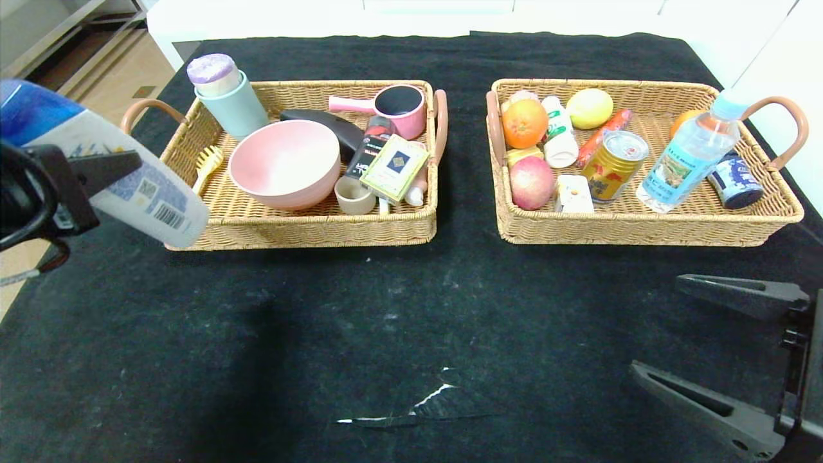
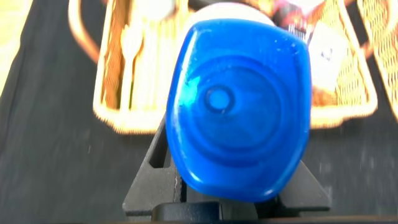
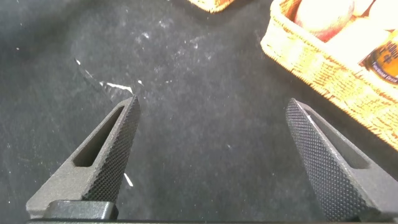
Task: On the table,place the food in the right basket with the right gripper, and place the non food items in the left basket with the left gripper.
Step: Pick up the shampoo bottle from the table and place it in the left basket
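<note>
While the left gripper (image 1: 96,177) clamps the shampoo bottle (image 1: 128,180) mid-body — smooth, likely slippery plastic — the right gripper (image 1: 701,334) waits spread wide, holding nothing.

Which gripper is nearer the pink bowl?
Left. The left gripper, holding the shampoo bottle, hangs beside the left basket; the right gripper sits open, far across the table from the pink bowl.

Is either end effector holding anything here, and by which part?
The left end effector holds the shampoo bottle across its body near the blue cap, beside the left basket. The right end effector is open and holds nothing.
</note>
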Controlling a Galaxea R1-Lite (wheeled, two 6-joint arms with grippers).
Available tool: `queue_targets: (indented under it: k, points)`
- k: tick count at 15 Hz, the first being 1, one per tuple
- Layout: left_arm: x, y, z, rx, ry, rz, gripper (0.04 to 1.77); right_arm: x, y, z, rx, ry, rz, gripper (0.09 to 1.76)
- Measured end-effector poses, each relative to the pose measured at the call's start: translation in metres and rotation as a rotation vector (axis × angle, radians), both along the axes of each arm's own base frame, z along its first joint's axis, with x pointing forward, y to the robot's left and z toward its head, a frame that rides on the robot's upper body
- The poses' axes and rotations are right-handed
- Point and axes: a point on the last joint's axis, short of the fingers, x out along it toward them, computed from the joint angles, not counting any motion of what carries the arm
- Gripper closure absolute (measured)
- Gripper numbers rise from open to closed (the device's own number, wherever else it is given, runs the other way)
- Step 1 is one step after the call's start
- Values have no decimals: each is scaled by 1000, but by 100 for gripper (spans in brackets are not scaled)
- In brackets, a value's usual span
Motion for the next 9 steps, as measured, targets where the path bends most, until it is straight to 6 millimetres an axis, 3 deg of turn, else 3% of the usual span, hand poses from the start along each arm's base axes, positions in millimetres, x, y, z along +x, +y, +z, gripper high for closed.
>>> queue_targets:
  k: [4,9]
  points:
    - [41,-9,25,-10,-34,11,119,-2,-2,3,11,-11,-6,14]
    - [89,-19,38,-12,-49,23,119,-3,-3,5,16,-21,-8,14]
